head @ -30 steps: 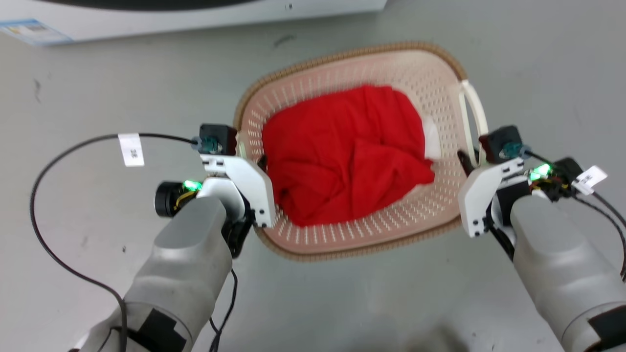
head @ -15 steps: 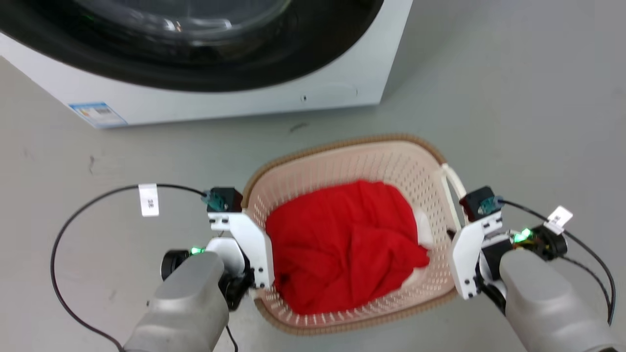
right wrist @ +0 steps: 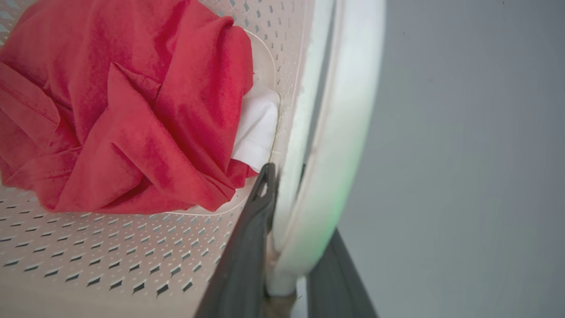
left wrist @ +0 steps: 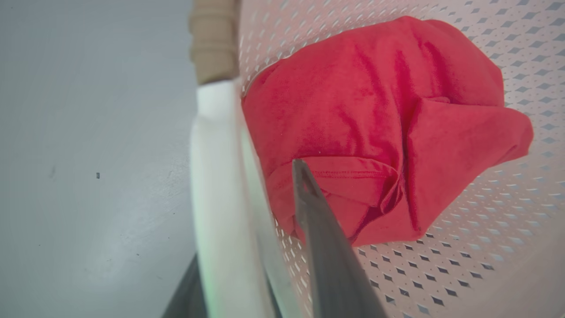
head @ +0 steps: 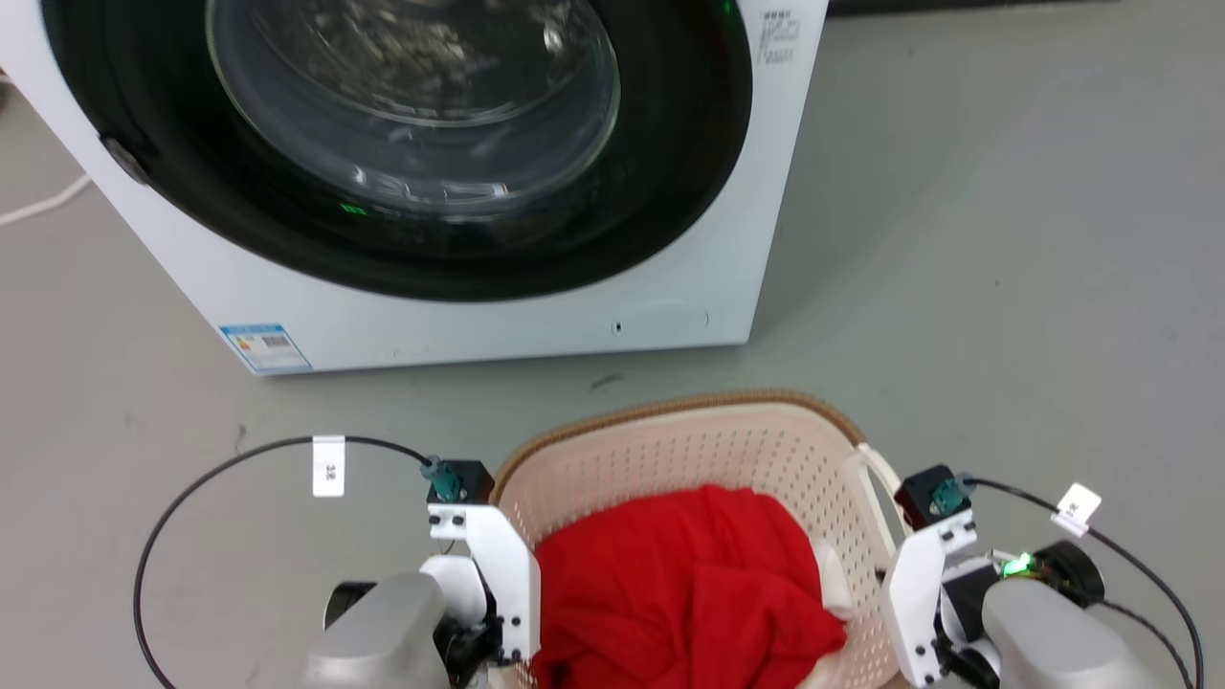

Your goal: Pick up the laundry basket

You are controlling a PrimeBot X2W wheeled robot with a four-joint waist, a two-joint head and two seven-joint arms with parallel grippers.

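Note:
The laundry basket (head: 670, 410) is cream, perforated and brown-rimmed, low in the head view between my two arms. It holds a crumpled red cloth (head: 689, 584). My left gripper (head: 505, 612) is at its left side. In the left wrist view that gripper (left wrist: 247, 212) is shut on the white loop handle (left wrist: 216, 176), with one finger (left wrist: 326, 247) inside the basket. My right gripper (head: 900, 598) is at the right side. In the right wrist view it (right wrist: 300, 212) is shut on the other white handle (right wrist: 340, 132).
A big white washing machine (head: 478, 321) with a dark round glass door (head: 412, 105) stands just beyond the basket. Grey floor (head: 1005, 239) spreads to its right. Black cables (head: 191, 478) loop out from both wrists. A white cloth (right wrist: 256, 128) peeks from under the red one.
The head camera has swung up, bringing the washing machine further into view and pushing the basket to the bottom edge. Both grippers have kept their hold on the handles.

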